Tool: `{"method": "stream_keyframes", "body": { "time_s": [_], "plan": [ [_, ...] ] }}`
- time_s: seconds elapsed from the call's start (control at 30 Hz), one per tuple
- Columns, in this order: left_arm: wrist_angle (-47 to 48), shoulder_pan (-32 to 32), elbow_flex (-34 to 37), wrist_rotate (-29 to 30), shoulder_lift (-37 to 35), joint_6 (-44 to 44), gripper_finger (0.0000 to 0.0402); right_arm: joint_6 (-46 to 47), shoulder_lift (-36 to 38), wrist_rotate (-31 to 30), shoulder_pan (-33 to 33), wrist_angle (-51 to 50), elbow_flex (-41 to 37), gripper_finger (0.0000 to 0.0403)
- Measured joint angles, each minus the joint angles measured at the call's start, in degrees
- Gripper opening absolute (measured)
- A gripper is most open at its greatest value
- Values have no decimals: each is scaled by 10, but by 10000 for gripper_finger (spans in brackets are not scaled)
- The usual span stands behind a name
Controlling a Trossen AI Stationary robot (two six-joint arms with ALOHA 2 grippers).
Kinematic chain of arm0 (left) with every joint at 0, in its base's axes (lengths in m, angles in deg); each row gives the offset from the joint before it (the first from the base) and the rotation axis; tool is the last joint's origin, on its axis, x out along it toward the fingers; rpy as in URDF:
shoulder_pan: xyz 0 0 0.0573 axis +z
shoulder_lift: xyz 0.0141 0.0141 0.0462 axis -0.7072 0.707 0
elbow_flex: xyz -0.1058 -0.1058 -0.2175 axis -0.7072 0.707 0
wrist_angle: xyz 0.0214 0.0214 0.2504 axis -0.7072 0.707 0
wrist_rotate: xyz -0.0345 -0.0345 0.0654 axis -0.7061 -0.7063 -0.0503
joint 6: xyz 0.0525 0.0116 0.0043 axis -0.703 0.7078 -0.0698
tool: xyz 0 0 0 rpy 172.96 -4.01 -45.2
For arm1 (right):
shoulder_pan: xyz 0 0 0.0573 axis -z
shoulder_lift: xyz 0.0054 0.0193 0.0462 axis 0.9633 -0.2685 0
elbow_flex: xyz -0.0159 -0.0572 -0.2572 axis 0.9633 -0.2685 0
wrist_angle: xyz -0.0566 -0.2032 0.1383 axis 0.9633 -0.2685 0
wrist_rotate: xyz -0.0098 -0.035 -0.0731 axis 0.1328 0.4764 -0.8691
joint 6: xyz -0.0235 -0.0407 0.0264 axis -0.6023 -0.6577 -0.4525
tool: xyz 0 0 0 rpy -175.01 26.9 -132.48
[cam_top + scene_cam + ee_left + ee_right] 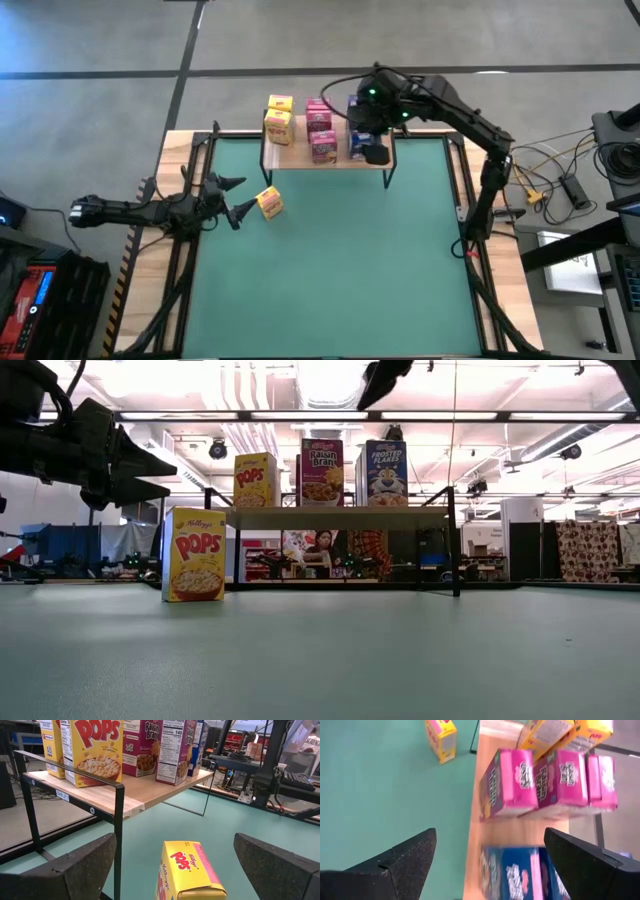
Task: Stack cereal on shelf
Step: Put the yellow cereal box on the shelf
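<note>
One yellow cereal box [270,203] stands upright on the green counter [340,270], just ahead of the left hand [233,198], whose fingers are spread apart. Above the blue boxes [520,872] on the shelf [340,157], the right hand [372,150] hangs with fingers apart, gripping nothing.

The shelf [340,160] stands at the far edge of the mat [340,270], near the middle of the table. On it the cereal boxes stand in three groups side by side: the Pops boxes [279,118] at the left, the Raisin Bran boxes [320,130] in the middle, the Frosted Flakes boxes [385,472] at the right. One more Pops box [270,203] stands on the mat, before the shelf's left end. The left gripper [228,198] is just left of this box. The right gripper [372,140] hangs above the shelf's right end.
</note>
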Motion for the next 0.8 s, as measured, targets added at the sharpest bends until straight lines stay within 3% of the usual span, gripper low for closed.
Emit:
{"method": "stream_keyframes", "body": {
  "time_s": [0.17, 0.37, 0.53, 0.8],
  "plan": [
    [0, 0, 0, 0, 0, 0, 387, -19, 37, 13, 0, -22, -32, 359],
    [0, 0, 0, 0, 0, 0, 387, -43, 107, 26, 0, 7, -128, 359],
    [0, 0, 0, 0, 0, 0, 387, -39, 193, 32, -1, 76, -260, 359],
    [0, 0, 0, 0, 0, 0, 387, -39, 364, 91, -2, 238, -521, 359]
  ]
}}
